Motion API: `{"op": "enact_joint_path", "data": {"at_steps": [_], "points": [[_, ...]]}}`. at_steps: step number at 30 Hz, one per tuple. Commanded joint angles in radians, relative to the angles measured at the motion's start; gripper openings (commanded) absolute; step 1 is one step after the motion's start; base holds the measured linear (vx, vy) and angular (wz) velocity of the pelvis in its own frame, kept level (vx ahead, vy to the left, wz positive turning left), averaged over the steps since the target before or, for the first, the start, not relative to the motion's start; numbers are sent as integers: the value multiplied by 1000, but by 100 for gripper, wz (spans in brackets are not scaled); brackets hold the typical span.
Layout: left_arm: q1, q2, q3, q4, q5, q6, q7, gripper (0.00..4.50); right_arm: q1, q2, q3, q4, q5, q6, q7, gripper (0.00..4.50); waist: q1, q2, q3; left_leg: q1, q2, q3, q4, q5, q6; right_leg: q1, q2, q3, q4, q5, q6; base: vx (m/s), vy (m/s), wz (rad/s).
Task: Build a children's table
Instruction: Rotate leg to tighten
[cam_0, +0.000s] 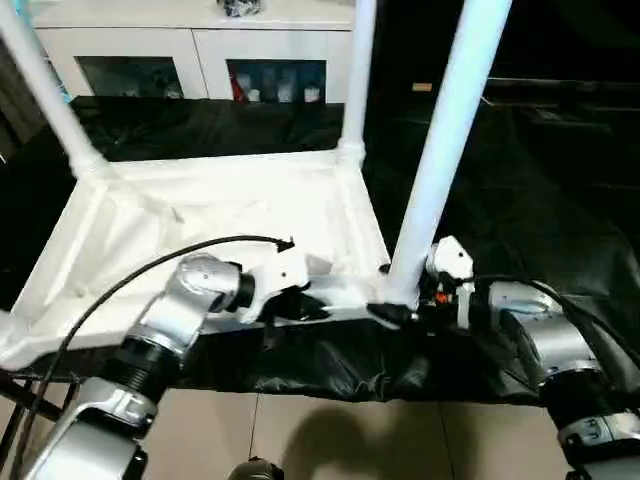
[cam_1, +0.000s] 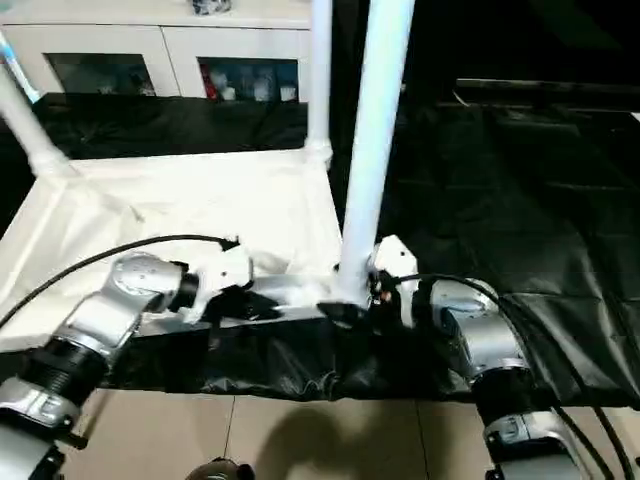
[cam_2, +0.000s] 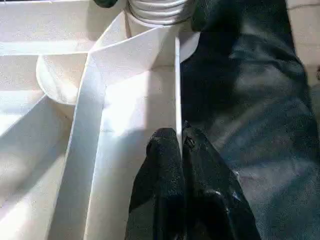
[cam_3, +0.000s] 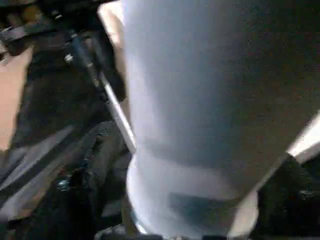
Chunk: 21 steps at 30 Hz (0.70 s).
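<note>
The white tabletop (cam_0: 200, 215) lies underside up on black cloth. Two white legs stand in its far corner sockets, one at the far left (cam_0: 45, 90) and one at the far right (cam_0: 358, 70). A third leg (cam_0: 440, 150) stands upright in the near right socket, its flared end down. My right gripper (cam_0: 395, 313) is shut around the base of this leg, which looms large in the right wrist view (cam_3: 200, 100). My left gripper (cam_2: 181, 145) is shut on the tabletop's thin near rim (cam_2: 176, 90), a little left of that socket.
A white cabinet with glass doors (cam_0: 200, 60) stands behind the work. Black cloth (cam_0: 540, 190) covers the surface to the right and hangs over the front edge. Tan floor (cam_0: 330, 440) lies below. A black cable (cam_0: 150, 270) loops over my left forearm.
</note>
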Motion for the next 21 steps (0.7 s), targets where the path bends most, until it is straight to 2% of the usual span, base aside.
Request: {"op": "enact_joint_path", "data": {"at_steps": [1, 6, 12, 13, 14, 15, 16, 17, 18, 19, 20, 21], "points": [[-37, -8, -26, 18, 4, -19, -7, 0, -17, 20, 79, -23, -1, 4, 83, 332, 2, -5, -62, 25, 61, -21, -59, -192, 76, 37, -78, 44, -64, -16, -261, 0, 0, 0], [-52, 1, -27, 43, 8, -38, -22, 0, -26, 19, 92, -14, -6, 6, 105, 293, 5, -7, -62, 25, 61, -20, -57, -181, 80, 38, -80, 43, -63, -16, -263, 0, 0, 0], [-64, -16, -4, 73, 6, -23, 23, 0, -2, 43, 78, -31, 2, 34, 59, 272, 7, -8, -58, 26, 63, -21, -62, -229, 55, 34, -81, 46, -70, -101, -252, 0, 0, 0], [-75, -44, 10, 93, 25, 30, 115, 0, 6, 82, 44, -17, -13, 73, -79, 271, 6, -7, -55, 29, 63, -21, -66, -238, 45, 30, -80, 47, -72, -118, -250, 0, 0, 0], [-75, -44, 10, 93, 25, 30, 115, 0, 6, 82, 44, -17, -13, 73, -79, 270, 4, -7, -54, 29, 63, -22, -67, -249, 38, 29, -81, 48, -73, -137, -248, 0, 0, 0], [-81, -69, 19, 103, 35, 54, 177, 0, 11, 109, 24, -2, -27, 80, -170, 270, 3, -7, -52, 30, 62, -24, -70, -267, 29, 30, -82, 48, -76, -166, -243, 0, 0, 0], [-86, -91, 26, 109, 42, 71, 226, 0, 13, 136, 7, 17, -42, 83, -258, 269, 0, -9, -49, 35, 62, -26, -74, -307, -2, 27, -87, 51, -84, -247, -223, 0, 0, 0], [-90, -122, 30, 114, 53, 89, 286, 0, 11, 168, -12, 41, -59, 86, -362, 269, -1, -10, -49, 36, 60, -27, -74, -318, -8, 27, -88, 51, -86, -270, -216, 0, 0, 0], [-93, -157, 32, 113, 61, 115, 340, 0, 5, 202, -32, 64, -70, 97, -461, 269, -5, 1, -45, 38, 62, -30, -79, -344, -25, 23, -90, 53, -90, -308, -206, 0, 0, 0], [-93, -175, 33, 112, 64, 129, 364, 0, 2, 219, -41, 75, -72, 105, -505, 269, -11, -5, -44, 41, 61, -32, -82, -374, -40, 22, -89, 52, -95, -343, -193, 0, 0, 0], [-93, -175, 33, 112, 64, 129, 364, 0, 2, 219, -41, 75, -72, 105, -505, 269, -10, -6, -45, 43, 60, -33, -81, -381, -42, 23, -89, 52, -97, -354, -187, 0, 0, 0], [-93, -209, 37, 107, 62, 154, 404, 0, -4, 243, -48, 88, -82, 104, -569, 269, -11, -2, -47, 44, 60, -32, -81, -382, -42, 21, -88, 55, -98, -340, -181, 0, 0, 0]]}}
